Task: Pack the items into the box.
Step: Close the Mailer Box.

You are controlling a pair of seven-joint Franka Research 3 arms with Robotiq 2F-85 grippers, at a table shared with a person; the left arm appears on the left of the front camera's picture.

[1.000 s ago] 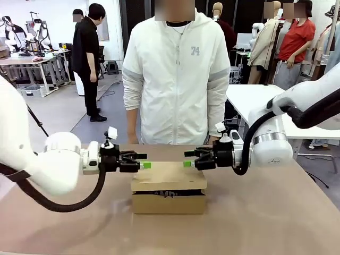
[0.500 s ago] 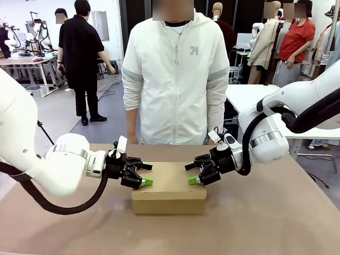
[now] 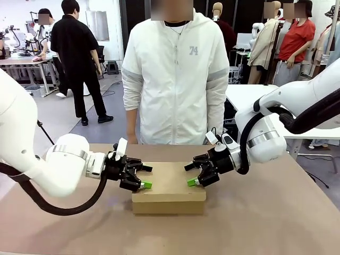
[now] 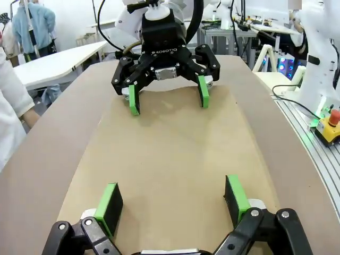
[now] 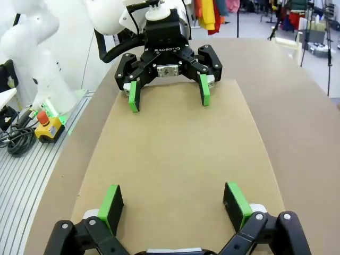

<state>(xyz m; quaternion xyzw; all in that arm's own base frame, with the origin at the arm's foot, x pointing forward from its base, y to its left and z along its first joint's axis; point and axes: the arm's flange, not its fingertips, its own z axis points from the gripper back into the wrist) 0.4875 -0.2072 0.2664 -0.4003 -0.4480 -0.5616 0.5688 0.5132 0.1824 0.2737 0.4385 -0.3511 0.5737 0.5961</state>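
The brown cardboard box point(image 3: 169, 192) sits mid-table with its lid flat down. The items are hidden. My left gripper point(image 3: 144, 177) is open and tilted down over the lid's left end. At the lid's right end my right gripper point(image 3: 189, 175) mirrors it, also open. In the left wrist view my left gripper point(image 4: 172, 204) spreads over the lid point(image 4: 170, 154), facing the right gripper point(image 4: 167, 98). The right wrist view has my right gripper point(image 5: 173, 204) over the lid point(image 5: 175, 149), opposite the left gripper point(image 5: 167, 95). Nothing sits between either pair of fingers.
A person in a white jacket point(image 3: 175, 79) stands close at the table's far edge, right behind the box. Bare brown tabletop point(image 3: 265, 218) lies in front of the box and on both sides of it.
The lid, ajar a second ago with dark contents showing beneath it, now lies shut. Both grippers came down from level onto the lid's ends and stayed open.
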